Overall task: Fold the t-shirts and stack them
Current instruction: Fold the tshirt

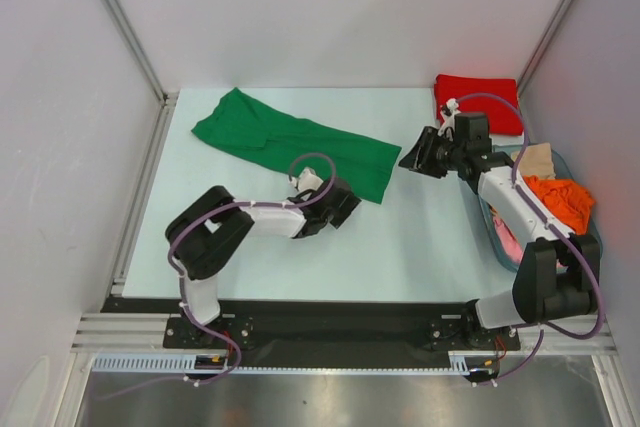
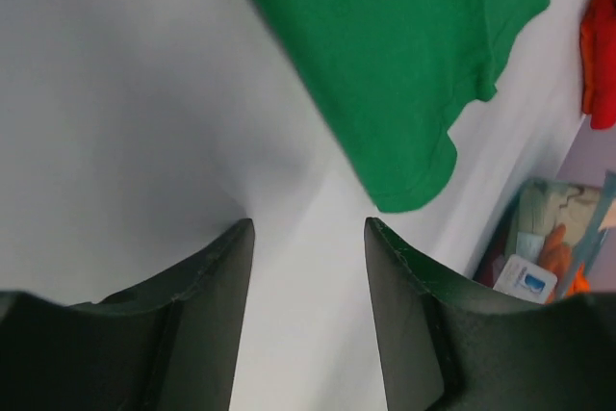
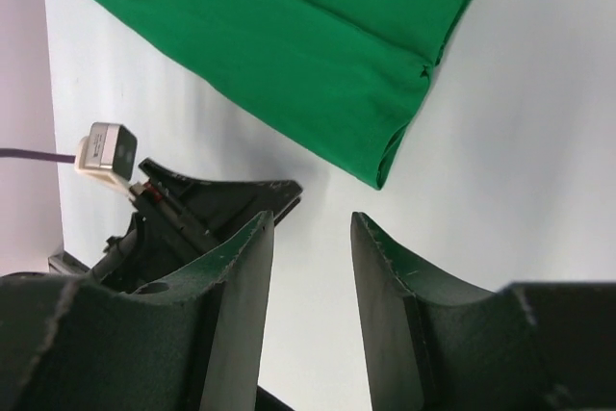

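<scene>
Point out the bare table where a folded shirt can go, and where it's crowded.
Bare: the near middle of the table, between the left arm and right arm; also the far strip beyond the green shirt, running to the red shirt. Crowded: the right edge, where the red shirt, the basket of clothes and the right arm sit together.

Long folded green t-shirt [image 1: 290, 142] is lying diagonally at upper centre; folded red t-shirt [image 1: 478, 102] is sitting upper right.
</scene>
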Available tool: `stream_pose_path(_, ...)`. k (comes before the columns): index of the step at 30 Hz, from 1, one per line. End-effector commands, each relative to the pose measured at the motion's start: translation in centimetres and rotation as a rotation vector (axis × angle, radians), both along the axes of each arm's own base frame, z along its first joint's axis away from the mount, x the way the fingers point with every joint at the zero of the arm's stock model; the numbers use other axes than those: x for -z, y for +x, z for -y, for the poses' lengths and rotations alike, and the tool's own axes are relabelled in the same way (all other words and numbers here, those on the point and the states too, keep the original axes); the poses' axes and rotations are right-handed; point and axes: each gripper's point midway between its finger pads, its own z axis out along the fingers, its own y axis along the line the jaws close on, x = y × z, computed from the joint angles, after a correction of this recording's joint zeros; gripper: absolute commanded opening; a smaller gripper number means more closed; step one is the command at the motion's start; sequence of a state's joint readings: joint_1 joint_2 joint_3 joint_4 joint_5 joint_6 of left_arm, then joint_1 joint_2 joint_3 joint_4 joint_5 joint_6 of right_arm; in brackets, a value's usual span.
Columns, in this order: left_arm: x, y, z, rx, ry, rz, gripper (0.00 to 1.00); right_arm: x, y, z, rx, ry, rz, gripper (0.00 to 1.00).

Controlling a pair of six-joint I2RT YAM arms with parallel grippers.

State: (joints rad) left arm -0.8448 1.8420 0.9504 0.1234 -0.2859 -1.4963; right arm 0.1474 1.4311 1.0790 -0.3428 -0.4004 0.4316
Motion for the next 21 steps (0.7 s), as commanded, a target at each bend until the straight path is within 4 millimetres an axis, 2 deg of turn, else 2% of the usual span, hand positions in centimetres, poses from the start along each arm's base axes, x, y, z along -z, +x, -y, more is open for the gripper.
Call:
stream_pose_path(1,-2.4,2.4,2.1,-0.097,-0.066,0.053,0.56,-0.4,-1.1,-0.1,-0.029,-0.003,0.016,0.43)
stream_pose_path(2,-2.2,2.4,2.3,-0.104,-0.058,0.05,0.56,-0.6,-1.2,-0.1,-0.033,0.001,0.019,0.43)
stream_pose_path(3,-1.1,2.2,2.0,-0.111,-0.022,0.026,0.56,-0.6,-1.2,-0.2,-0.038,0.007,0.019,0.43)
stream_pose_path(6,-1.0,2.6,2.8,-0.134,-0.028,0.01,0.56,-0.8,-1.2,-0.8,-0.059,0.034,0.023,0.42)
stream_pose_path(11,0.7,2.8,3.9,-0.138,-0.032,-0.033,0.54,-0.6,-1.2,-0.9,-0.069,0.049,0.019,0.42)
stream_pose_path(15,2.0,2.4,3.4,-0.155,-0.007,-0.067,0.53,-0.9,-1.2,-0.8,-0.067,0.056,0.026,0.42)
stream_pose_path(19,2.2,2.7,4.6,-0.132,-0.014,-0.079,0.53,-1.0,-1.2,-0.8,-0.067,0.06,0.03,0.42)
stream_pose_path(21,3.0,2.5,4.8,-0.129,-0.009,-0.094,0.52,-0.9,-1.1,-0.7,-0.063,0.059,0.029,0.42)
